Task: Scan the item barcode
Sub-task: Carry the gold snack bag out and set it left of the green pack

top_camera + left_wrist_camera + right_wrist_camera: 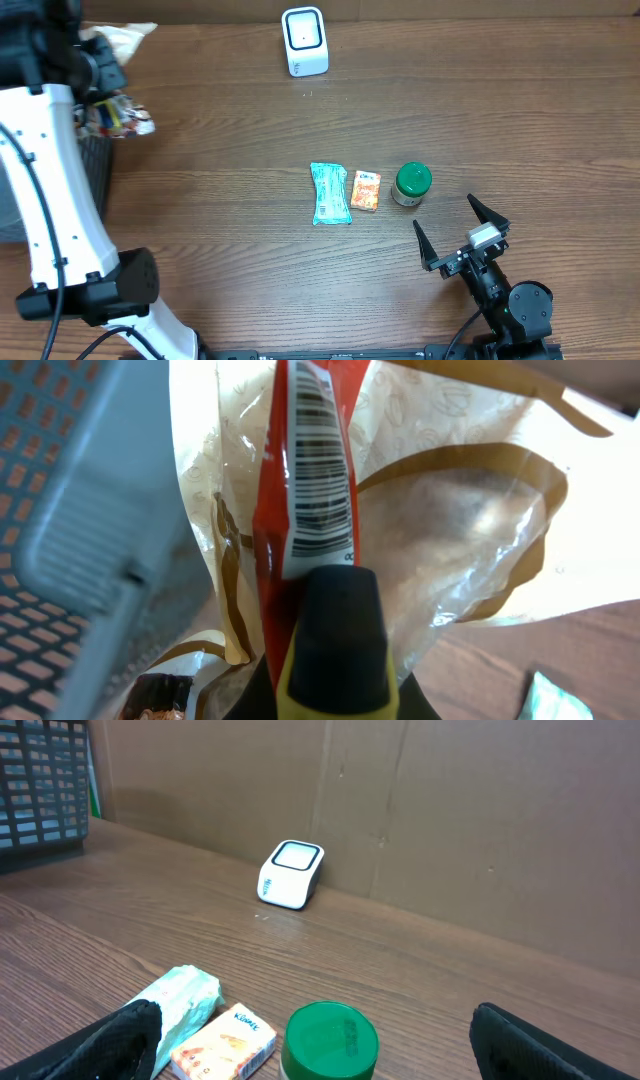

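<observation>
L pincer [332,600]: closed on red packet [300,510], pinching its lower part; only one dark finger shows
R pincer [442,210]: wide open, holds nothing, raised at near edge of table [230,130], near green-lid jar [411,184]
Task item: red packet, at far L by basket [60,510], well apart from scanner [304,41] at far edge, mid-table; barcode [320,470] faces wrist cam; can't tell if pkt is fully clear of basket
Risk 1: see-through bag w/ brown print [460,530] is part of pkt; could fold over & cover the code, cause = crinkly film
Risk 2: grip is on a thin floppy wrapper, so pkt may swivel or slip on the way over
Risk 3: no read if code ends up turned away from scanner window, or if glossy creased film throws glare
Risk 4: basket wall is close on one side, so pkt or finger may catch the mesh on lift-out
Basket contents: can't tell, arm hides most
Jar: lid on, contents can't tell
Orange box [366,190]: shut, contents not visible
Loose row mid-table: teal packet [330,193], orange box, jar, side by side
</observation>
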You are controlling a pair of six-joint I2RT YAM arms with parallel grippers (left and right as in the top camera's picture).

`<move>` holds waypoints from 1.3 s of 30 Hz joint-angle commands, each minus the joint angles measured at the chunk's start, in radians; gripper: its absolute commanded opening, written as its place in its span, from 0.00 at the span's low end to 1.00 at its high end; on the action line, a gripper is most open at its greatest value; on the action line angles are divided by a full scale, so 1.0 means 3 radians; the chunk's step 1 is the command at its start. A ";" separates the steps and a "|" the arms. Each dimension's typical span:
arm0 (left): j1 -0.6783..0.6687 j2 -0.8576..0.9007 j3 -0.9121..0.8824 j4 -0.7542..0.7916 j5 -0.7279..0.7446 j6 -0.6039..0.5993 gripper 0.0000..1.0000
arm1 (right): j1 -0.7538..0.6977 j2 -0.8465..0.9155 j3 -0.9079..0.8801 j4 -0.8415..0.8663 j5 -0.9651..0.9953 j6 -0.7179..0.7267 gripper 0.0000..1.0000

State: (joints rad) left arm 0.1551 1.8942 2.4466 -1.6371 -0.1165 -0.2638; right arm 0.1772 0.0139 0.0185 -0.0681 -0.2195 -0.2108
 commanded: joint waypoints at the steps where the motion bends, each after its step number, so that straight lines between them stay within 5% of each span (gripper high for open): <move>1: -0.0253 -0.0050 -0.0079 -0.0034 -0.0247 -0.0210 0.04 | -0.0011 -0.0037 -0.0036 0.0019 0.0028 -0.0010 1.00; 9: -0.0778 -0.0050 -0.1021 0.0179 -0.0248 -0.0598 0.04 | -0.0011 -0.0037 -0.0036 0.0020 0.0028 -0.0010 1.00; 21: -0.1225 -0.0050 -0.3156 0.1642 -0.0193 -0.0724 0.04 | -0.0011 -0.0037 -0.0036 0.0019 0.0028 -0.0010 1.00; 31: -0.1230 -0.0050 -0.3988 0.2419 0.0011 -0.0757 0.05 | -0.0011 -0.0037 -0.0036 0.0019 0.0028 -0.0010 1.00; 34: -0.1230 -0.0050 -0.4100 0.2534 0.0011 -0.0755 0.17 | -0.0011 -0.0037 -0.0036 0.0019 0.0028 -0.0010 1.00; 37: -0.1230 -0.0050 -0.4139 0.2558 0.0010 -0.0730 0.42 | -0.0011 -0.0037 -0.0036 0.0019 0.0028 -0.0010 1.00; 39: -0.1230 -0.0050 -0.4139 0.2570 0.0010 -0.0671 0.45 | -0.0013 -0.0037 -0.0036 0.0019 0.0028 -0.0010 1.00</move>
State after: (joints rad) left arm -0.2146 1.8851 1.2167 -0.8722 -0.1207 -0.4763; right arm 0.1772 0.0128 0.0185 -0.0677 -0.2199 -0.2111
